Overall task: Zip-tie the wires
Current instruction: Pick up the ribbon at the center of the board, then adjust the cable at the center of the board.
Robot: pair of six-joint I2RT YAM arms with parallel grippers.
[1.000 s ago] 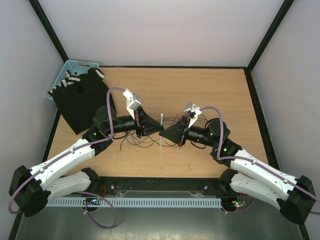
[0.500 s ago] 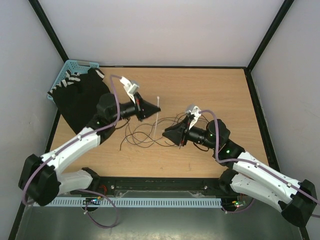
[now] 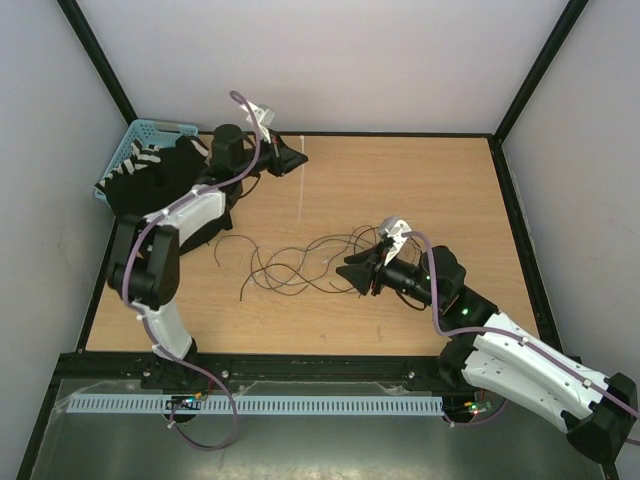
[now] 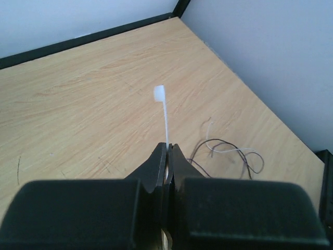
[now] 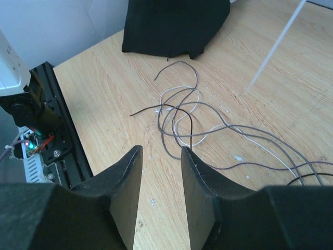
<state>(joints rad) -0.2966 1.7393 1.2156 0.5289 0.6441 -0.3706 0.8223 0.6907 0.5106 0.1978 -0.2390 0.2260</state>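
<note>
The left hand point(image 4: 167, 151) pinches a white zip tie point(image 4: 166, 117), far from the wires point(image 3: 300, 262). The right hand point(image 5: 160, 152), half open and empty, is well above them.

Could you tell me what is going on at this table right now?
The left gripper is shut on a white zip tie, holding it over the far side of the table. The right gripper hovers open well above the loose tangle of wires, which lie unbundled. Nothing is tied yet.

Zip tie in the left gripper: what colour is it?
White zip tie, clearest in the left wrist view.
</note>
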